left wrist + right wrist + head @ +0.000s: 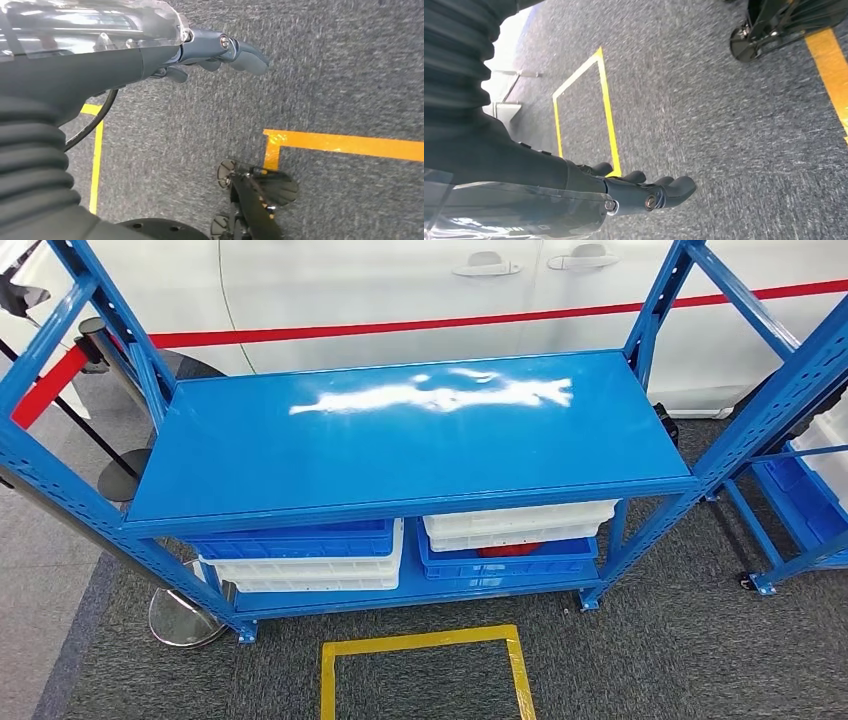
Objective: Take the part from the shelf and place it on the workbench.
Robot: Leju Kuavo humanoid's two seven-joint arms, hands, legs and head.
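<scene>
Hands hang low over the grey carpet: your left hand [220, 55] has its fingers loosely extended, holding nothing, and your right hand [644, 192] likewise, fingers slightly curled and apart. No writing is legible anywhere. On the blue shelf [410, 440], look to the lower level, where a red part [510, 551] sits in a blue bin [505, 562] under white trays [515, 523].

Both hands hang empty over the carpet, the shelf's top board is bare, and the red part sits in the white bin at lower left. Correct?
Not quite. In the head view the red part lies in the blue bin at lower right, under a white bin. The rest holds: left hand and right hand hang empty, and the top board is bare.
</scene>
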